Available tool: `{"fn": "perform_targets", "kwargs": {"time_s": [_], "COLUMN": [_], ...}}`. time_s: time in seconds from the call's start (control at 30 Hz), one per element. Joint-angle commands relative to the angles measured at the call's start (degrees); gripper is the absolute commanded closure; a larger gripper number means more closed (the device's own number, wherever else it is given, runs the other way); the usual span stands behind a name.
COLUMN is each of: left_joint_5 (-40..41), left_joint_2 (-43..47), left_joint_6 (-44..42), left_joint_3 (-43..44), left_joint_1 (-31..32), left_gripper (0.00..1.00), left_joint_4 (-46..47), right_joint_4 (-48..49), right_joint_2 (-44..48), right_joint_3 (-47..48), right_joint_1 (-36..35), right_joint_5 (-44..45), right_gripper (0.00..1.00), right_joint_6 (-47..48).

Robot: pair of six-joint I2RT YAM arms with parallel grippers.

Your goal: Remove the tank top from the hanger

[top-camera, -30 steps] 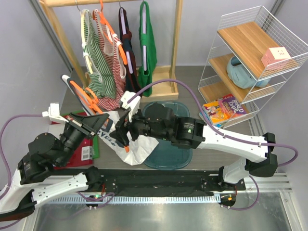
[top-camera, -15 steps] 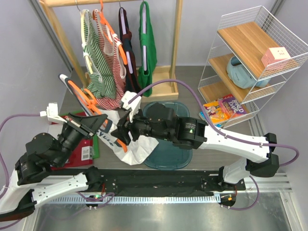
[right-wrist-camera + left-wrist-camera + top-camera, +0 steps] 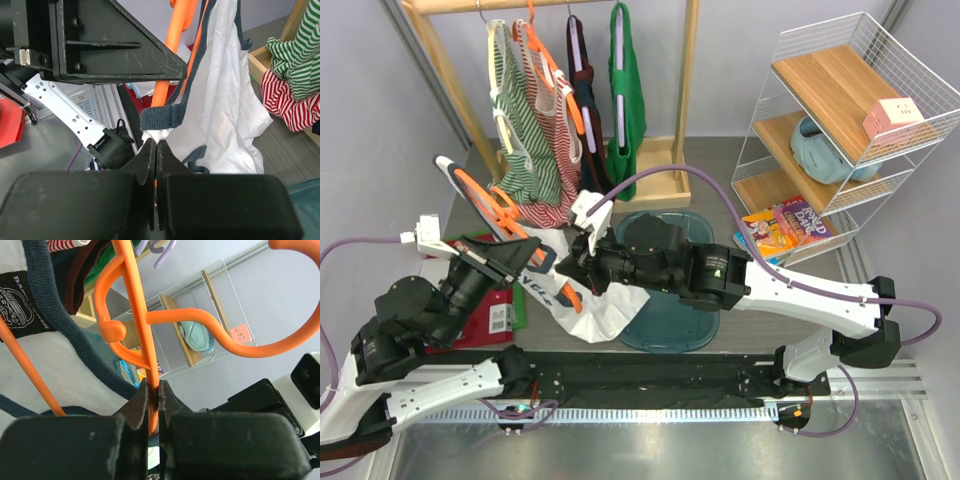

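Observation:
The orange hanger (image 3: 488,203) slants up to the left over the table, and my left gripper (image 3: 527,262) is shut on its thin bar (image 3: 145,340), which runs between the jaws (image 3: 153,390). The white tank top (image 3: 595,310) with navy trim hangs from it and droops onto the table. My right gripper (image 3: 570,272) is shut on a pinch of white cloth just under a folded navy strap (image 3: 162,117), right beside the hanger's arm (image 3: 172,50). The rest of the tank top (image 3: 225,100) falls away to the right.
A wooden clothes rack (image 3: 685,90) at the back holds striped tops (image 3: 530,130) and a green top (image 3: 628,90). A teal tray (image 3: 670,320) lies under my right arm. A red book (image 3: 485,320) lies at the left. A wire shelf (image 3: 840,120) stands at the right.
My right gripper has closed on the tank top's cloth. The hanger's upper end has shifted a little to the left with my left gripper.

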State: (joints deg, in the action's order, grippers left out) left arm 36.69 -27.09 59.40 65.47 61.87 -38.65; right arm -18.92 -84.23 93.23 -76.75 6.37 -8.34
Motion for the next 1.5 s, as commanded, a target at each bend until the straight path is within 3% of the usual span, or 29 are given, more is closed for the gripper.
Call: {"fn": "perform_targets", "kwargs": {"time_s": [0.0, 0.33, 0.63, 1.1, 1.33, 1.47], "left_joint_5": [5.66, 14.37, 15.43, 6.04, -8.02, -14.69], "left_joint_2": [0.64, -0.15, 2.74, 6.61, 9.16, 12.93], "left_joint_6": [-2.0, -7.36, -5.61, 4.32, 8.8, 12.4], "left_joint_3": [1.76, 1.33, -2.45, -4.13, -4.12, -8.6], "left_joint_1": [0.01, 0.01, 0.01, 0.1, 0.01, 0.01], "left_gripper": [1.0, 1.0, 1.0, 1.0, 1.0, 1.0], "left_joint_4": [3.76, 13.33, 20.28, 19.41, 8.7, 8.77], "right_joint_4": [1.25, 5.55, 9.86, 18.57, 18.91, 21.11], "right_joint_2": [2.66, 7.32, 12.5, 14.0, 12.33, 12.51], "right_joint_3": [0.47, -9.37, -18.78, -28.27, -29.95, -30.65], "right_joint_1": [0.2, 0.2, 0.2, 0.2, 0.2, 0.2], "right_joint_5": [0.84, -2.77, -5.14, -2.16, 2.95, 2.94], "right_gripper": [0.99, 0.99, 0.99, 0.99, 0.99, 0.99], "right_joint_6": [-0.71, -4.57, -6.08, -8.19, -10.65, -10.91]}}
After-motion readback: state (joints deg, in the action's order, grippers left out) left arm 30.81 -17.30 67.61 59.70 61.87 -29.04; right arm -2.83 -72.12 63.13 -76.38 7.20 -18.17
